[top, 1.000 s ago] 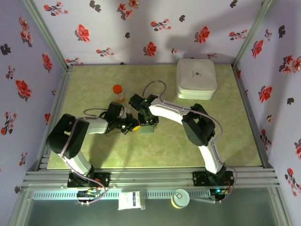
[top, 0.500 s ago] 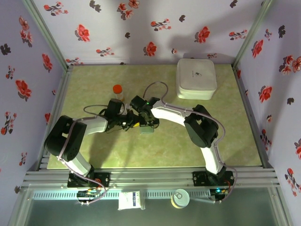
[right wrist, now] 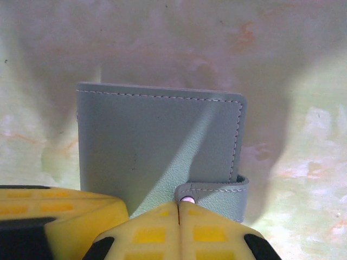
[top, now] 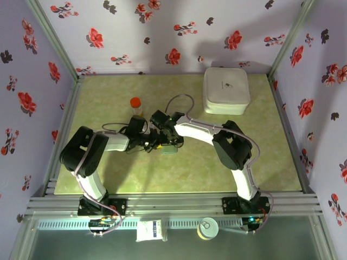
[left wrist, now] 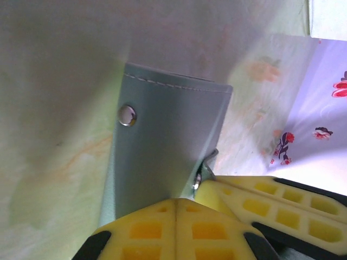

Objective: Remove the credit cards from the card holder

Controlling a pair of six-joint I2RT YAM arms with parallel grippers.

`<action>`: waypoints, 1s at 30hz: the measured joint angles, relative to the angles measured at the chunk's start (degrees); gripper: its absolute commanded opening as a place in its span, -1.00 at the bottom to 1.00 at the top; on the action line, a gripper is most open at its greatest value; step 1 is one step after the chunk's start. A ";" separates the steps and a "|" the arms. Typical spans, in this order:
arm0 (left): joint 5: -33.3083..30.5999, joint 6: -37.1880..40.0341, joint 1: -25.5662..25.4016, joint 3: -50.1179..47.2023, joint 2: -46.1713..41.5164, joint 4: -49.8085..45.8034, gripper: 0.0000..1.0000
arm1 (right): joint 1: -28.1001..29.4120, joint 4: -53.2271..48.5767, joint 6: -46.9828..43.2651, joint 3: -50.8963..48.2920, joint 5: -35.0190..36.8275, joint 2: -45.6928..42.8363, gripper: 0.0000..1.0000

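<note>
The grey-blue card holder [right wrist: 157, 141] lies folded on the table [top: 227, 168], the left gripper [left wrist: 176, 216] and right gripper [right wrist: 179, 214] both pinched shut at its edge, the right by the snap strap [right wrist: 219, 189]; I reckon a tug could drag the holder instead of opening it.

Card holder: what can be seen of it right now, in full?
The card holder is a small grey-blue wallet, leather-like, with light stitching along its edges. It is folded shut and sits mid-table on the green table, between the two arms. A strap with a metal snap wraps round one edge; the left wrist view shows a stud on its face. The right gripper is shut on the strap's tip, the left gripper on an edge nearby.
</note>
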 measured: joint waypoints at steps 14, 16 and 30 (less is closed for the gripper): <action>0.96 10.05 -0.02 3.23 1.99 -6.01 -1.00 | 1.31 -5.97 -3.17 3.50 4.09 1.20 -1.00; 1.05 11.34 -0.02 3.74 2.14 -7.06 -1.00 | 1.86 -7.67 -4.15 4.92 5.60 2.16 -1.00; 2.25 16.35 0.44 5.53 3.28 -10.73 -1.00 | 3.23 -20.06 -9.68 9.31 19.50 5.55 -1.00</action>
